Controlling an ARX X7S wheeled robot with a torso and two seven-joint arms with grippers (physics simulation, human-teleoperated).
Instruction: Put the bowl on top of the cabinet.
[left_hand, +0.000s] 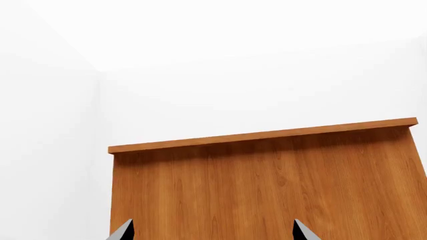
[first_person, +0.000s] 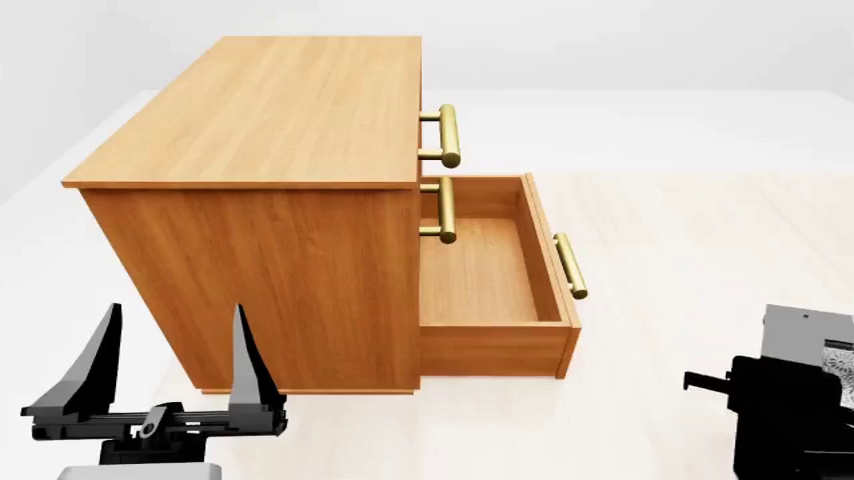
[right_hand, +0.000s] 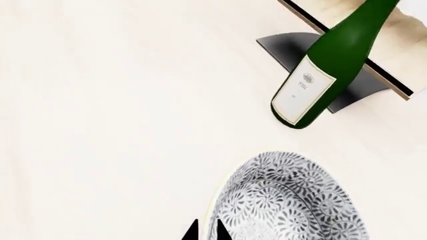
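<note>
Beside the cabinet (first_person: 254, 110), at its near right, the right claw (right_hand: 205, 231) pinches the rim of the patterned bowl (right_hand: 287, 200); the left claw (first_person: 167, 375) hangs released. Transport is underway: next, lift the bowl onto the flat top.

The cabinet (first_person: 254, 170) is showing warm orange-brown wood with fine straight grain, and its bar handles (first_person: 449, 136) are gleaming brass-yellow. The open drawer (first_person: 497, 262) is showing a paler, honey-toned inside. The bowl (right_hand: 287, 200) is wearing a dense blue-grey leaf-and-flower pattern on white, edged by a pale rim. The bottle (right_hand: 333, 60) is shining deep green, carrying a white label with small dark print. The floor (right_hand: 100, 100) is glowing pale cream. The left gripper (first_person: 170, 370) is appearing black.
</note>
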